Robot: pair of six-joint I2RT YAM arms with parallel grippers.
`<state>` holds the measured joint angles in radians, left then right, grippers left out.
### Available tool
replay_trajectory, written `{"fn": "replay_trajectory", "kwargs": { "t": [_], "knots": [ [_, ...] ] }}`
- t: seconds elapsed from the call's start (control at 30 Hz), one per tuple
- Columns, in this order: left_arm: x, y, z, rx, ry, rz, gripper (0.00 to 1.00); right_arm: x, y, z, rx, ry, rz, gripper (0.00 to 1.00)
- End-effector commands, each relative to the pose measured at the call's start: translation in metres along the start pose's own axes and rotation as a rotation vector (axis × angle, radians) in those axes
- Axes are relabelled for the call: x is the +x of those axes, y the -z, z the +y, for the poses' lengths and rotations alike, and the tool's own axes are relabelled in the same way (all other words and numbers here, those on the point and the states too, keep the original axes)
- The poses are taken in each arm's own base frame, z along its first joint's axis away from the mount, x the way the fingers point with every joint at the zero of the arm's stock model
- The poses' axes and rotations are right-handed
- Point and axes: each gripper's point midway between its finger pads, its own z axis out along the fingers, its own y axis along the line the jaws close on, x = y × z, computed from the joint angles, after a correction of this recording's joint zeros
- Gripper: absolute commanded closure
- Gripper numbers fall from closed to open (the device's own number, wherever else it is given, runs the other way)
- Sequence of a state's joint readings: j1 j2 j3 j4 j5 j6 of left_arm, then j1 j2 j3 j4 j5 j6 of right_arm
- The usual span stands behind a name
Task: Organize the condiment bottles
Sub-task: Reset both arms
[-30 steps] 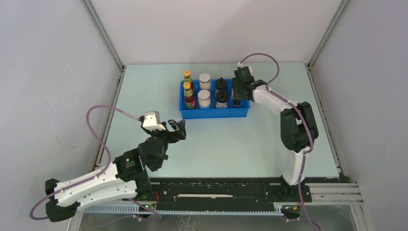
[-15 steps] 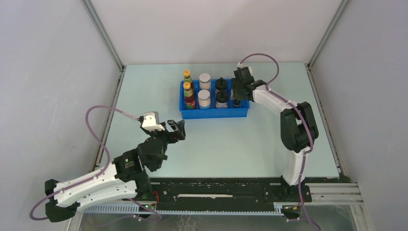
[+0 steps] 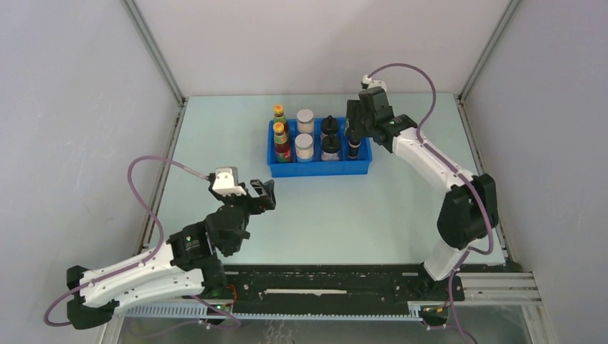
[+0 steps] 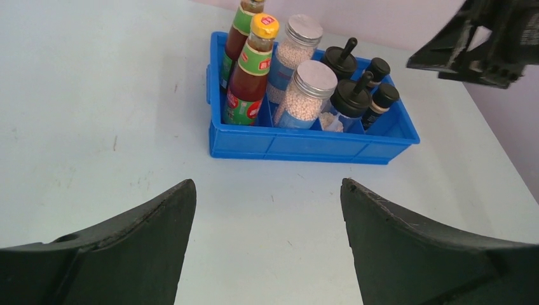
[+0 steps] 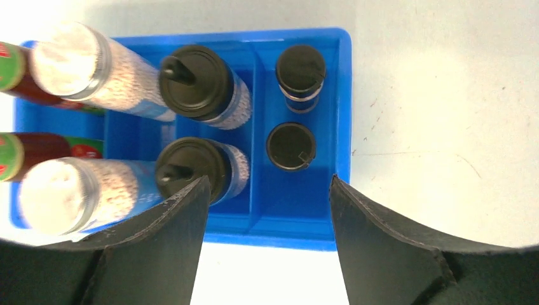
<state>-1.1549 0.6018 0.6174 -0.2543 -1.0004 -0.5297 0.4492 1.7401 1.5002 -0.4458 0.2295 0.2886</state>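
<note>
My right arm [image 3: 430, 161] is stretched far across the table [image 3: 344, 208], and the right gripper [image 3: 355, 129] points down at a slant above the right end of the blue tray [image 4: 305, 145], fingers wide and holding nothing, with the two dark vials [image 5: 291, 146] just below. The left arm [image 3: 143, 276] is folded low near its base. The left gripper [image 4: 267, 187] faces the tray from well apart, also wide and empty. All eight condiment bottles [image 4: 304, 89] stand upright inside the tray.
</note>
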Motion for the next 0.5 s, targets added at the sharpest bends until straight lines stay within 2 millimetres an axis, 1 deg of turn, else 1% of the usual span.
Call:
{"fn": "replay_trajectory", "kwargs": {
  "t": [0.0, 0.07, 0.17, 0.27, 0.33, 0.4, 0.47],
  "knots": [
    [-0.052, 0.005, -0.004, -0.029, 0.019, -0.091, 0.12, -0.036, 0.049, 0.012, -0.072, 0.006, -0.126, 0.23],
    [-0.072, 0.006, -0.007, -0.039, -0.008, -0.127, 0.12, -0.043, 0.065, 0.011, -0.082, 0.004, -0.156, 0.22],
    [-0.104, 0.008, -0.009, -0.057, -0.056, -0.188, 0.11, -0.052, 0.089, 0.002, -0.078, 0.003, -0.212, 0.21],
    [-0.127, 0.007, -0.011, -0.058, -0.105, -0.244, 0.11, -0.057, 0.108, -0.013, -0.071, -0.021, -0.260, 0.19],
    [-0.139, 0.004, -0.014, -0.033, -0.117, -0.267, 0.11, -0.059, 0.120, -0.023, -0.066, -0.038, -0.290, 0.19],
    [-0.151, 0.000, -0.011, -0.024, -0.142, -0.291, 0.11, -0.056, 0.124, -0.033, -0.047, -0.047, -0.306, 0.18],
    [-0.163, -0.003, -0.003, -0.050, -0.147, -0.322, 0.11, -0.056, 0.130, -0.044, -0.025, -0.055, -0.332, 0.17]
  ]
}}
